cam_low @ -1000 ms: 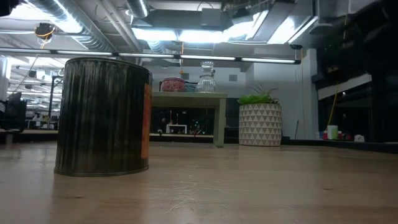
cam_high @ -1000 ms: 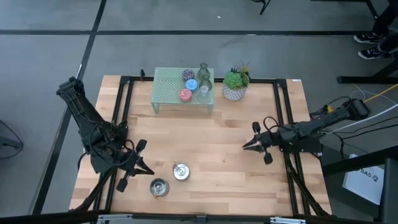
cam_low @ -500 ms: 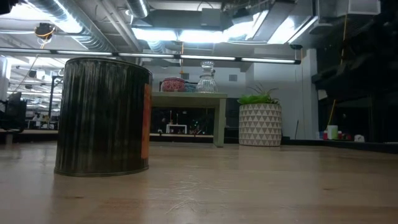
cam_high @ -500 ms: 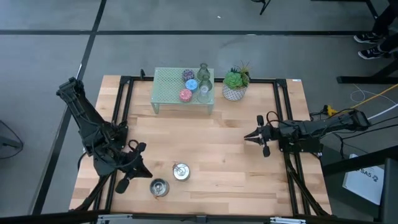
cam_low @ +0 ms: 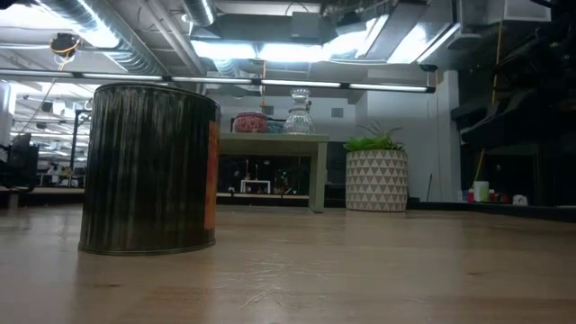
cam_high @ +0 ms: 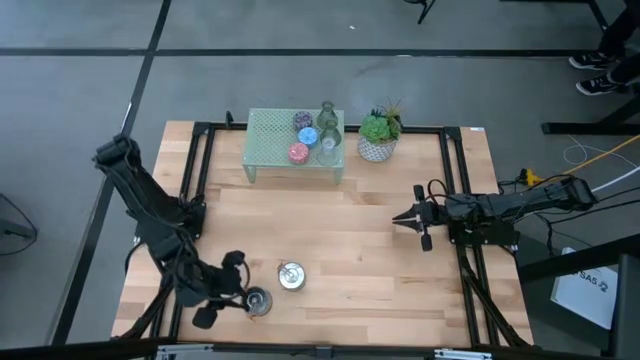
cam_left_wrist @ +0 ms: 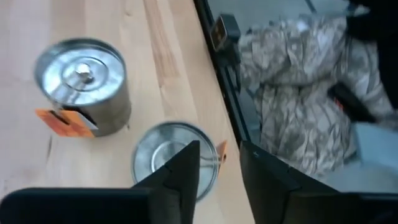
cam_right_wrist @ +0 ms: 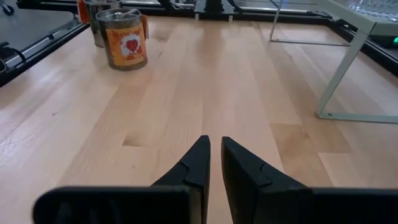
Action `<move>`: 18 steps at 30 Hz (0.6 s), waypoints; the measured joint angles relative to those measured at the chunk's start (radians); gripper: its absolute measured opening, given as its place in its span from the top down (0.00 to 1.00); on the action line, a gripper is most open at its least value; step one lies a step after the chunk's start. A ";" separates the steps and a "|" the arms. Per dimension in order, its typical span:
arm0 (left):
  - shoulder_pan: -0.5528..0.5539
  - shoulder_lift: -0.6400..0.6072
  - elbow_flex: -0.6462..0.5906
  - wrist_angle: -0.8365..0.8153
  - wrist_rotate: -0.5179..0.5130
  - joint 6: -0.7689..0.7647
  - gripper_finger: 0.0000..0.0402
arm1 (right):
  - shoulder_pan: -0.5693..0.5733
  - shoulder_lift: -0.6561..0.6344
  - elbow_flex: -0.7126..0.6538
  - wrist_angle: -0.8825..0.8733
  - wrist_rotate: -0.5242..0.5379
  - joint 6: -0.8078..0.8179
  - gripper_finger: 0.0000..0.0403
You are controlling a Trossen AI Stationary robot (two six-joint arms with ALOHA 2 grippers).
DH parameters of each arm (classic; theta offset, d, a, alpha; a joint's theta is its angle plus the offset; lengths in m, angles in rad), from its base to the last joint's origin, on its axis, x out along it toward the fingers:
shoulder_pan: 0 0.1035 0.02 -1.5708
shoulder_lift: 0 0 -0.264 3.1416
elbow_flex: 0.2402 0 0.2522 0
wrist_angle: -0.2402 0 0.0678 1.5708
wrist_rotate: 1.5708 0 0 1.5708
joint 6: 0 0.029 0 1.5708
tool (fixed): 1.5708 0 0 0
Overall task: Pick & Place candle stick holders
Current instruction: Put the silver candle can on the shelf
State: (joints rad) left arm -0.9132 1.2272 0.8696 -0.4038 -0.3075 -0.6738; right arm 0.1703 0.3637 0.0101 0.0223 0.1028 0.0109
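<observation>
Left end effector (cam_high: 237, 296) hovers well above the near-left corner of the counter (cam_high: 350, 235), right beside the open silver tin (cam_high: 256, 301). From the left wrist view, its fingers (cam_left_wrist: 180, 174) stand apart, one over that tin's rim (cam_left_wrist: 174, 155), with nothing clamped between them. The second silver tin (cam_high: 291, 276), lid on and orange label showing, stands just beside the first, nearer the middle of the counter. Over on the right, the right end effector (cam_high: 404, 218) hovers near the counter's right edge, fingertips (cam_right_wrist: 198, 160) drawn nearly together and empty. At the back, the mint-green mesh stand (cam_high: 268, 140) carries the pink holder (cam_high: 298, 152), the blue holder (cam_high: 308, 135), the purple holder (cam_high: 303, 120) and the clear glass holders (cam_high: 329, 140). The potted plant (cam_high: 379, 134) stands just right of the stand.
</observation>
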 joint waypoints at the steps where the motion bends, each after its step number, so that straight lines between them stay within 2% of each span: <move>1: -0.002 0.009 0.000 0.000 0.013 0.013 0.71 | 0.000 0.000 0.000 0.000 0.000 0.000 0.89; 10: -0.059 0.078 0.000 -0.003 0.038 0.180 0.62 | 0.000 0.000 0.000 0.001 -0.001 0.000 0.89; 18: -0.096 0.194 0.000 -0.015 0.018 0.321 0.63 | 0.000 0.000 0.000 0.002 -0.001 0.000 0.89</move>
State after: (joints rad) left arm -1.0095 1.4211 0.8696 -0.4190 -0.2898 -0.3526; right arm 0.1703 0.3641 0.0105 0.0242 0.1017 0.0109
